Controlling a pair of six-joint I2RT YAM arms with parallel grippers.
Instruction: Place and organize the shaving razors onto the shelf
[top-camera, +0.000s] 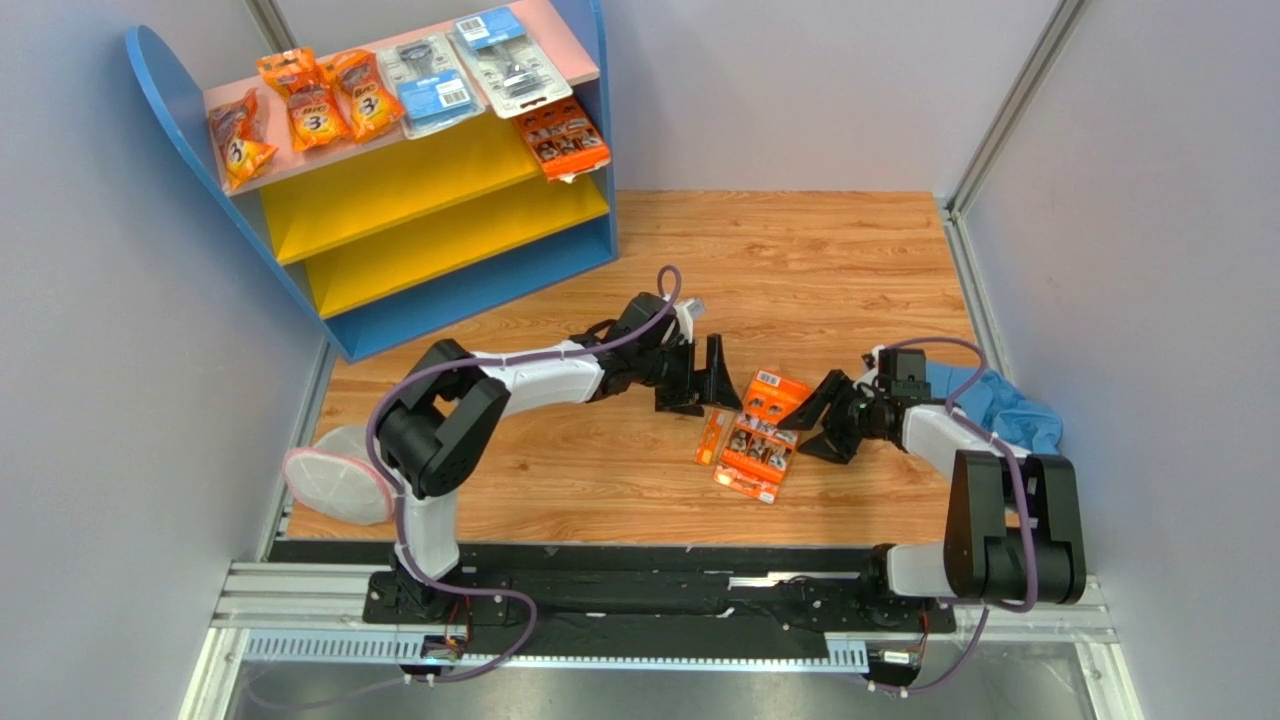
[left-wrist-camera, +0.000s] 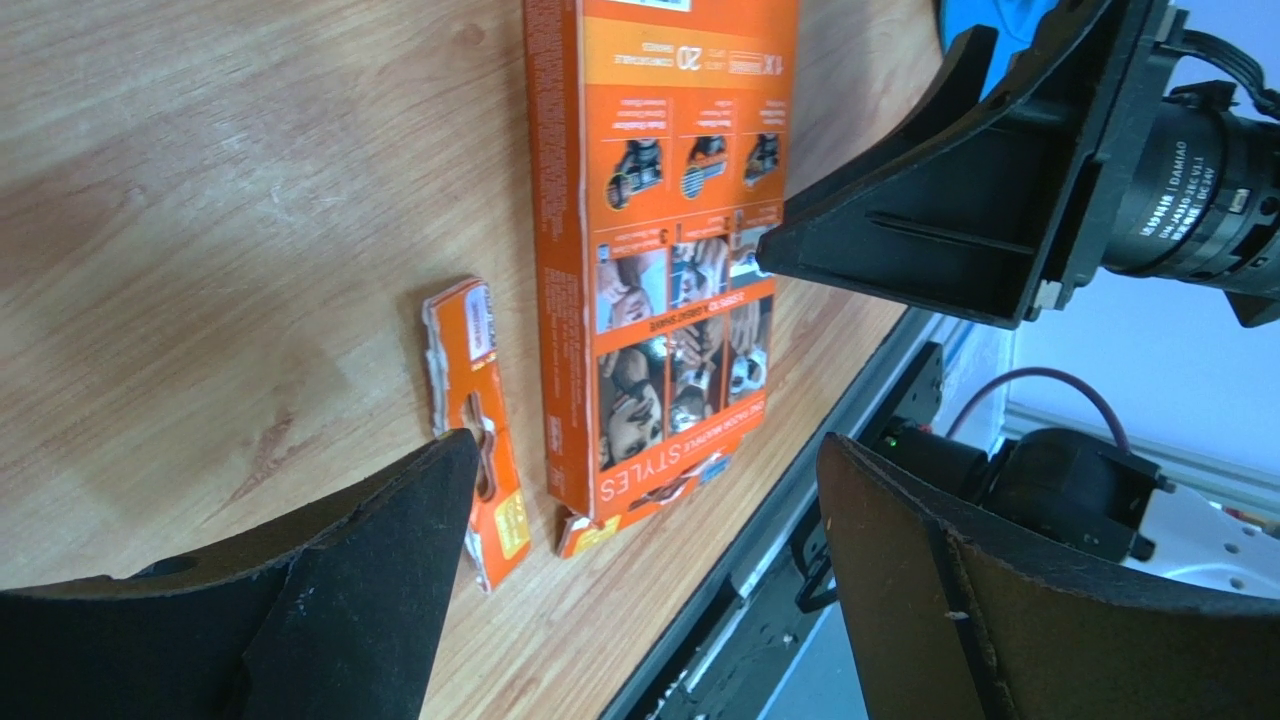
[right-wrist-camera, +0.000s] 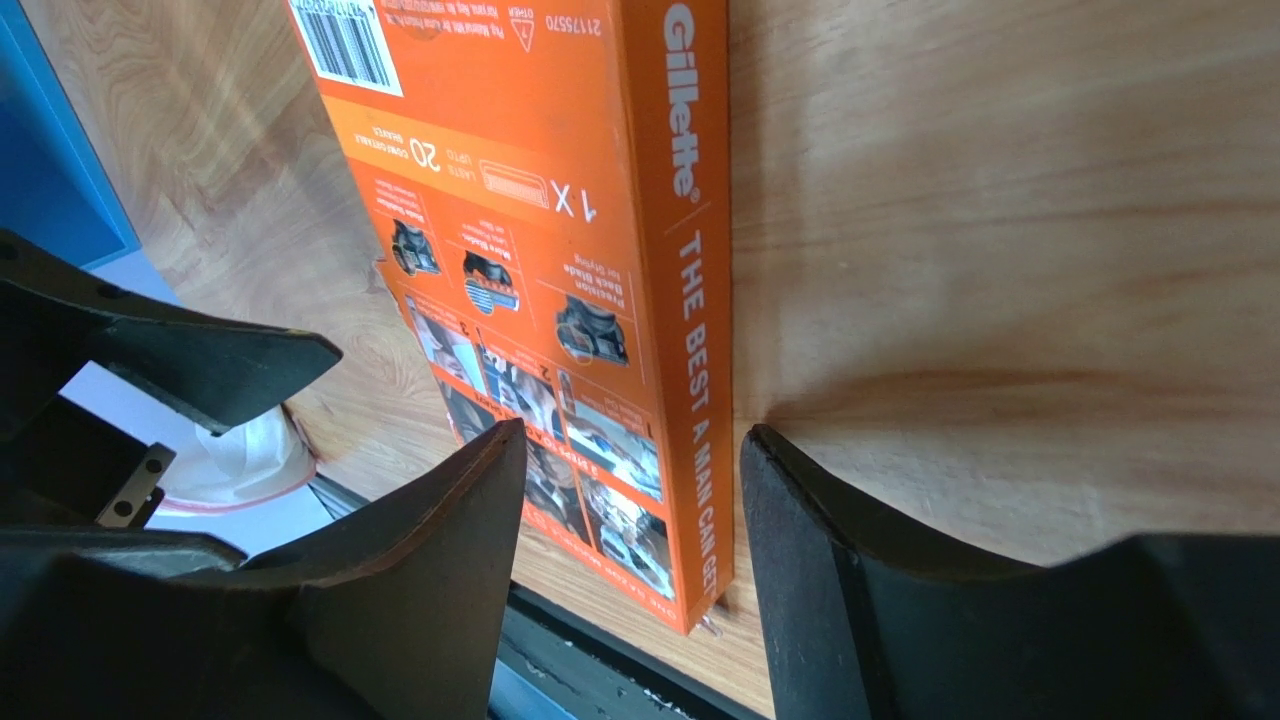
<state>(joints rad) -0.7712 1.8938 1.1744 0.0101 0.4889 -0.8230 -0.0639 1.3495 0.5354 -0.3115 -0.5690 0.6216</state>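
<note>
A wide orange razor card (top-camera: 759, 435) lies flat on the wooden table, with a small narrow orange pack (top-camera: 709, 438) beside its left edge. My left gripper (top-camera: 703, 393) is open and empty just behind and left of them. In the left wrist view (left-wrist-camera: 646, 450) the card (left-wrist-camera: 676, 255) and the small pack (left-wrist-camera: 478, 420) lie ahead of its spread fingers. My right gripper (top-camera: 812, 425) is open at the card's right side. In the right wrist view (right-wrist-camera: 631, 435) its fingers straddle the card's (right-wrist-camera: 571, 270) near corner without gripping. The shelf (top-camera: 451, 210) stands at the far left.
The pink top board (top-camera: 579, 60) holds several orange bags and blister packs, and an orange card (top-camera: 564, 143) leans on the upper yellow board. A blue cloth (top-camera: 999, 405) lies by the right arm. A white round object (top-camera: 331, 473) sits at the left table edge.
</note>
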